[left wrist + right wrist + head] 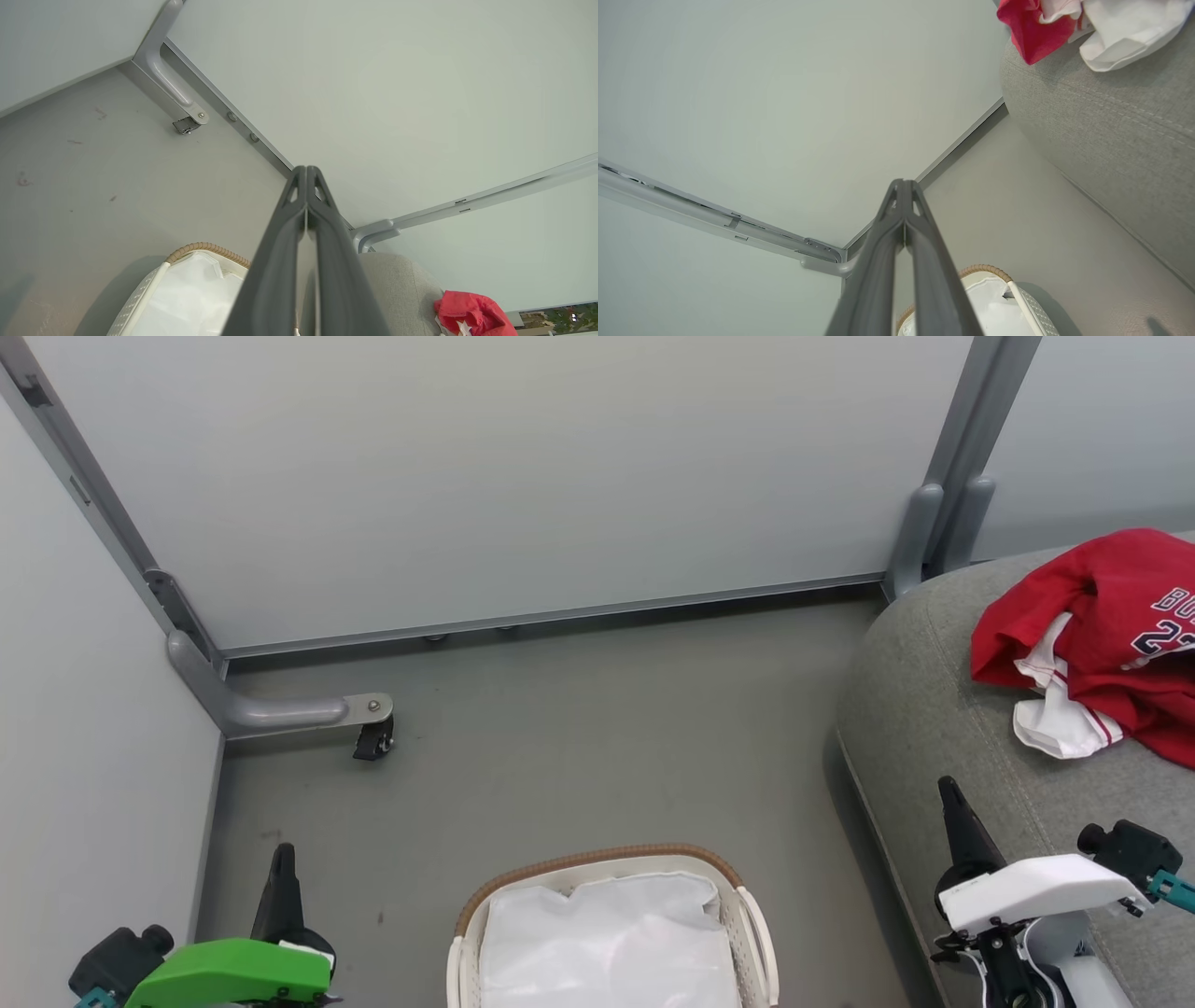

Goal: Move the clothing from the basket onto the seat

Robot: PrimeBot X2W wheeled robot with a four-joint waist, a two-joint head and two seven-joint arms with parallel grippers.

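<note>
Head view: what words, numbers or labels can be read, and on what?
"BU": navy-white letters on the red clothing lying on the seat, cut off by the picture's edge.
"2": below it on the same clothing; a second digit is cut off.
No other text is readable.

You have open floor (pixel 607 728) between the basket (pixel 597 856) and the far wall panel (pixel 523 476). On the right, the seat (pixel 924 709) stands just beside the basket, leaving a narrow strip. Far left, a caster foot (pixel 373 739) juts from the corner.
</note>
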